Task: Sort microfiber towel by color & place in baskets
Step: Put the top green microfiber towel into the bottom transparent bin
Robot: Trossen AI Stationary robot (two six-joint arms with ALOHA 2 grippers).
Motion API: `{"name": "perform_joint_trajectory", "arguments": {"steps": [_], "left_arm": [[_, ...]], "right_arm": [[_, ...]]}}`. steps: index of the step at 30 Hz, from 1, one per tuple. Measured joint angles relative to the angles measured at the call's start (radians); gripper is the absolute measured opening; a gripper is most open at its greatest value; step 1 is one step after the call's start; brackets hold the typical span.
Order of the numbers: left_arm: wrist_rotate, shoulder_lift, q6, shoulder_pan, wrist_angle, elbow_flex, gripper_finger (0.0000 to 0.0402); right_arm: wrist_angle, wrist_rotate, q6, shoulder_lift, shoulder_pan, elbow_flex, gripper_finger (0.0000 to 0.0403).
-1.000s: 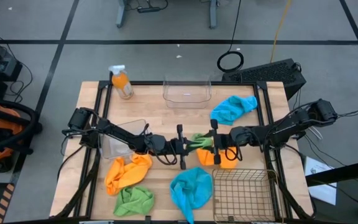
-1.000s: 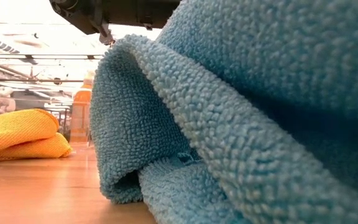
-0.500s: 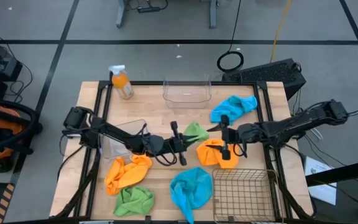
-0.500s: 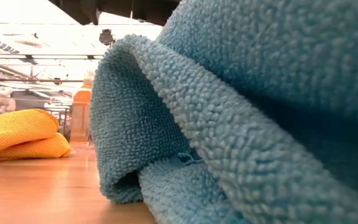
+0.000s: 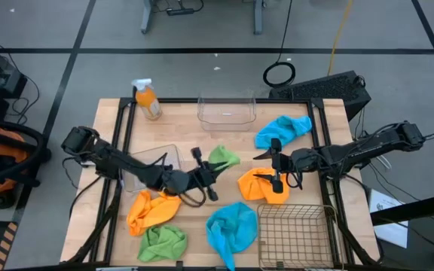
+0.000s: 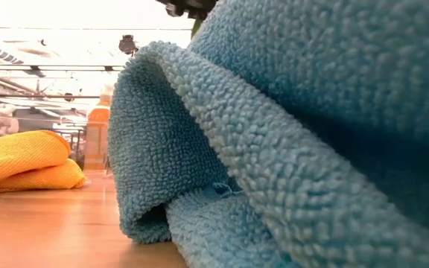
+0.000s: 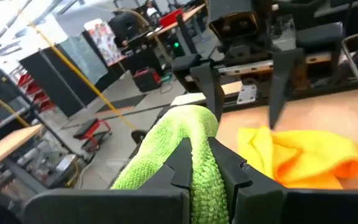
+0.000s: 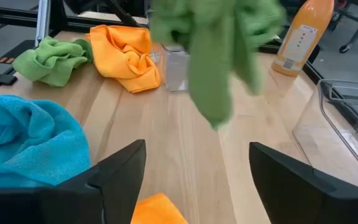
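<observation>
The left hand (image 5: 206, 172) grips a green towel (image 5: 223, 157) above the table (image 5: 202, 139) — the right hand (image 5: 275, 167), fingers spread, holds nothing.

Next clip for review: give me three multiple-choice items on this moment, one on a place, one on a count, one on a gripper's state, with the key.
1. Where does the wire-mesh basket stand?
A. near edge of the table, on the right arm's side
B. beside the orange spray bottle
C. under the left arm

2. How many blue towels lie on the table?
A. one
B. two
C. three

3. What is the left gripper doing?
A. open over a tub
B. shut on the green towel
C. shut on an orange towel

Key: 1 A, it sits at the near right corner in the high view. 2 B, one lies by the right arm, one beside the basket. 3 B, the left wrist view shows its fingers pinching green cloth, while the right gripper stands open.
</observation>
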Motion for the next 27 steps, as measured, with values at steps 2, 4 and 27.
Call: {"name": "perform_joint_trajectory", "arguments": {"steps": [2,4,27], "left_arm": [[-0.054,-0.015,-0.017,-0.041,-0.008,0.001,0.0024],[-0.116,-0.029,-0.016,-0.086,-0.034,0.001,0.0024],[-0.535,-0.266,-0.702,-0.235,-0.943,0.001,0.0025]], "right_arm": [[0.000,0.000,-0.002,0.000,0.000,0.000,0.0269],[0.003,0.000,-0.014,0.000,0.000,0.000,0.0266],[0.041,0.000,-0.017,0.043,0.000,0.000,0.0258]]}}
